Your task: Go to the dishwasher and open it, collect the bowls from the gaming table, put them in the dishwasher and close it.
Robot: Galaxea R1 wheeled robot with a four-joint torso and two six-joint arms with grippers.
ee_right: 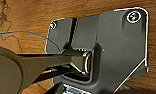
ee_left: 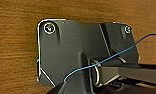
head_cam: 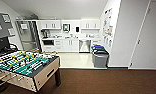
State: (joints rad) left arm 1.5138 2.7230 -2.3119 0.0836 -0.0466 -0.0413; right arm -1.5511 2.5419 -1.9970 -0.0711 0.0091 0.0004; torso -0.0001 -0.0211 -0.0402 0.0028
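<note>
**Kitchenette ahead, football table at near left**

Landmark taken: the dishwasher, a stainless-steel front set in the white lower cabinets along the far wall, its door closed flush with them.

Left of the dishwasher and much nearer the camera stands the table-football table: green field, rods with handles, pale wooden side panel, dark legs. It sits on brown wood-grain flooring. Bowls cannot be made out on or around it from here.

Further back, left of the dishwasher, a stainless-steel refrigerator stands at the end of the cabinet run. Between it and the dishwasher runs a worktop with small items too blurred to name; white upper cabinets hang above it.

In front of the dishwasher the floor turns to pale tile. Just right of the dishwasher, and nearer the camera, sit grey bins with blue and green lids. Right of those rises a white wall, then a white door.

Left wrist view: the robot's dark plate over wood-grain floor, with a thin blue cable across it. Whether the left gripper's fingers are apart or together cannot be told.

Right wrist view: the same kind of plate and a blue cable over wood-grain floor. The right gripper's state likewise cannot be told.
</note>
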